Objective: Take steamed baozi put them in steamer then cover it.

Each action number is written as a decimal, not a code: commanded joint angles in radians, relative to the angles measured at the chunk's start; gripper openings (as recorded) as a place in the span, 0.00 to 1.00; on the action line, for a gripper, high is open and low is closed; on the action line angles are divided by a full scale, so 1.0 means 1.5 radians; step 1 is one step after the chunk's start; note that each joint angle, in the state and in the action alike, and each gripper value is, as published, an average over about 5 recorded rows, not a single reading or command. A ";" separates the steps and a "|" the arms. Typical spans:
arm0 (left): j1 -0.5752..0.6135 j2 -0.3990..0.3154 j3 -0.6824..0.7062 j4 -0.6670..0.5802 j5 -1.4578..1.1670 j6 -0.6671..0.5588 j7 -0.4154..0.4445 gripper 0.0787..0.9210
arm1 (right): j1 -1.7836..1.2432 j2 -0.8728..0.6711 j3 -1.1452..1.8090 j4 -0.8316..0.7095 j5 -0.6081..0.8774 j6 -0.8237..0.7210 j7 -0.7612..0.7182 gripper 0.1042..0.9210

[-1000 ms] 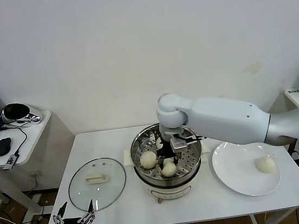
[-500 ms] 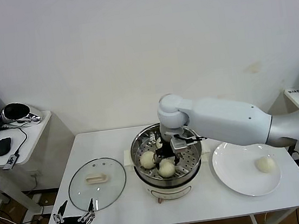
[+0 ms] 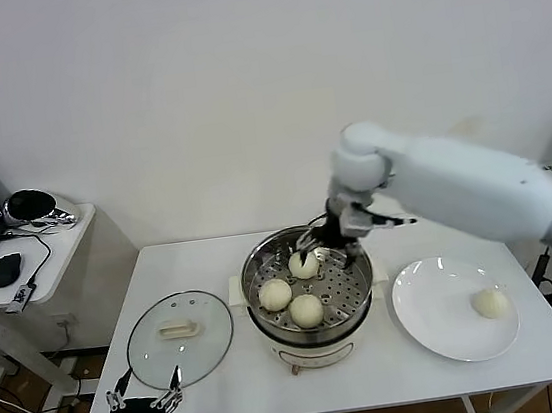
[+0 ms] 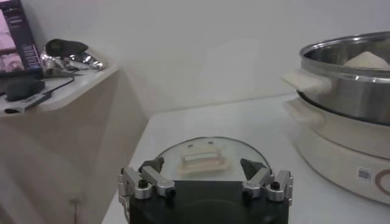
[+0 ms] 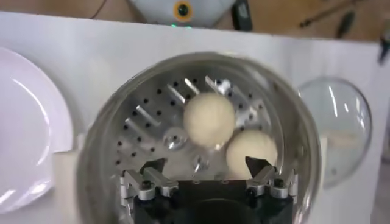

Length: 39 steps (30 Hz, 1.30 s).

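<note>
The steel steamer (image 3: 249, 273) on its white pot base holds three baozi (image 3: 304, 264), (image 3: 275, 293), (image 3: 306, 311). A fourth baozi (image 3: 489, 303) lies on the white plate (image 3: 435, 310) to the right. My right gripper (image 3: 332, 236) hangs open and empty just above the steamer's far rim. In its wrist view the steamer (image 5: 146, 128) lies below the gripper (image 5: 206, 167) with two baozi (image 5: 209, 119), (image 5: 251, 152) showing. The glass cover (image 3: 179, 337) lies flat on the table to the left. My left gripper (image 3: 147, 404) waits open at the front left, facing the cover (image 4: 204, 159).
A side desk (image 3: 49, 244) with a laptop, mouse and a shiny object stands far left. The table's front edge runs just before the pot base (image 3: 319, 350). The steamer wall (image 4: 347, 91) rises to the right of the cover in the left wrist view.
My right gripper opened inside the steamer, left the third baozi at the near side, then rose and drew back toward the right. The left arm stayed put.
</note>
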 commanded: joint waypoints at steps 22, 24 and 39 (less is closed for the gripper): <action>0.018 0.001 0.027 -0.003 0.004 0.005 0.002 0.88 | -0.451 -0.314 0.369 -0.029 -0.022 -0.510 0.006 0.88; 0.019 0.000 0.026 -0.001 0.004 0.005 0.002 0.88 | -0.479 -0.305 0.387 -0.036 -0.035 -0.502 0.007 0.88; 0.022 -0.002 0.021 0.004 0.015 0.007 0.003 0.88 | -0.510 -0.245 0.428 -0.165 -0.122 -0.392 0.032 0.88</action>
